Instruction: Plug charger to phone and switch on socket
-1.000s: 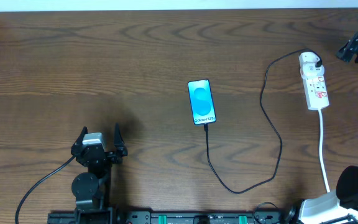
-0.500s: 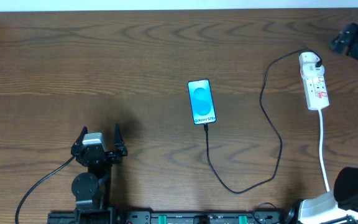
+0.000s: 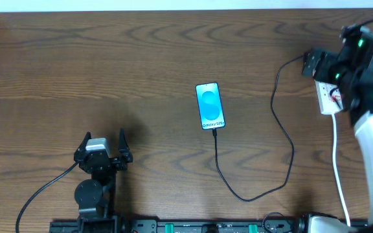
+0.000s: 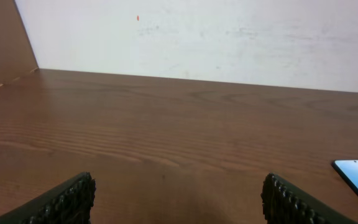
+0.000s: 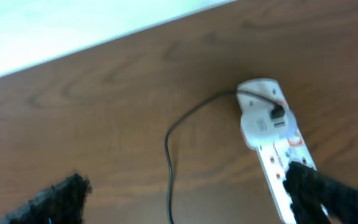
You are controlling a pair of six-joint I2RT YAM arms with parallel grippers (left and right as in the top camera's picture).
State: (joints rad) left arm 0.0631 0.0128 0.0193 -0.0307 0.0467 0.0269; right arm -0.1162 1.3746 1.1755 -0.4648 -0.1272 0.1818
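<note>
- The phone lies flat near the middle of the table, screen up and lit blue. Its long axis runs near to far, slightly tilted, with the white text at the near end.
- The charger meets the phone's near short edge. Its thin black cable runs nearward, loops right, then climbs far to a white plug seated in the far end of the socket.
- The socket sits at the far right, long axis also roughly near to far. Its thick white cord trails toward the near edge.
- One phone, one charger, one socket, two grippers.
- The right gripper hangs over the socket's far end, fingers spread wide, holding nothing.
- The left gripper sits at the near left, well apart from the phone, fingers wide apart and empty.
- The table is dark brown wood grain, and a white wall stands behind its far edge.
</note>
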